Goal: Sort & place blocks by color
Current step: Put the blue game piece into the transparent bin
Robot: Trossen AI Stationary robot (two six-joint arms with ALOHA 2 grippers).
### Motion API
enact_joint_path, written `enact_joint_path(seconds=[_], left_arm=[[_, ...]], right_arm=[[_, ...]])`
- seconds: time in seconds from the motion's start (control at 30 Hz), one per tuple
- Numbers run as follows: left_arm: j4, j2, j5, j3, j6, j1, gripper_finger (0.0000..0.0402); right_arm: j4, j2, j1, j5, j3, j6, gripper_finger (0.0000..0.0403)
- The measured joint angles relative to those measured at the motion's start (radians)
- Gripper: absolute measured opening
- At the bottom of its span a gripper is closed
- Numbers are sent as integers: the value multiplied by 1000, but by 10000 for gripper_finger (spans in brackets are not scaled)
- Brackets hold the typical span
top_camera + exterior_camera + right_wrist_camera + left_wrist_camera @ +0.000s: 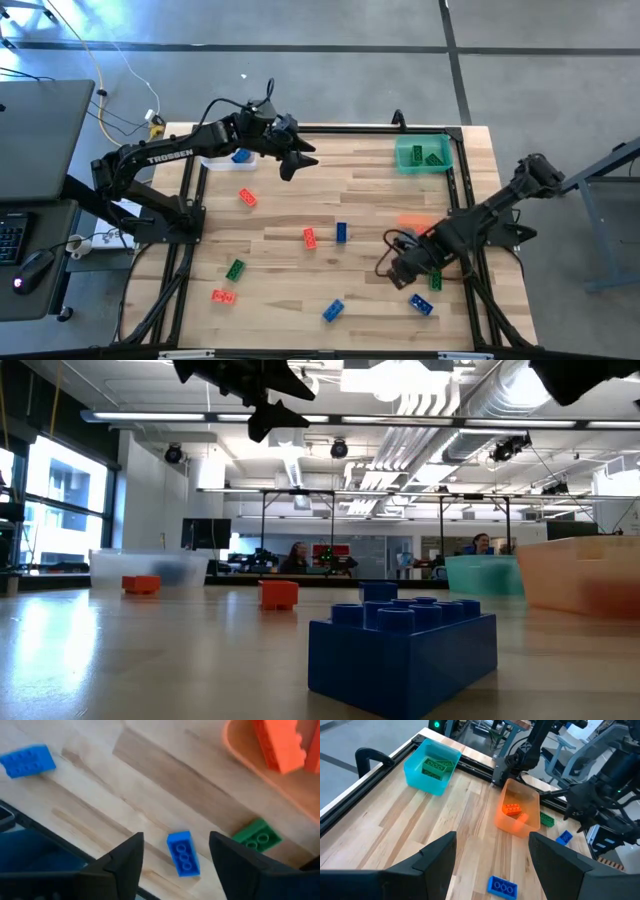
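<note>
Wooden table point(300, 205) holds scattered blocks point(309, 237); right gripper point(175, 852) spread above a blue block point(183, 853), left gripper point(492, 847) spread, empty.

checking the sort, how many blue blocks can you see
4 blue blocks: one in the clear bin, one mid-table, one at the front edge, one by the right gripper; the arm may hide more.

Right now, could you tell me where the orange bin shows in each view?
High view: orange bin, right of centre, partly hidden.
Low view: far right edge.
Left wrist view: centre.
Right wrist view: top right corner.
Shared landmark: the green bin, absent from the right wrist view.
</note>
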Motion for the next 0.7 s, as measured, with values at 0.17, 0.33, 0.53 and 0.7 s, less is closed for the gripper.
enact_joint_path(seconds=[0.17, 0.33, 0.53, 0.7], left_arm=[[0, 0, 0, 0, -59, 0, 234], [0, 0, 0, 0, -161, -8, 234], [0, 0, 0, 0, -241, -42, 234], [-1, 0, 0, 0, -253, -92, 234]], right_arm=[[-10, 0, 87, 45, -1, 91, 237], [-10, 0, 173, 104, -1, 176, 240], [5, 51, 252, 82, -1, 172, 240], [23, 111, 296, 34, -2, 157, 240]])
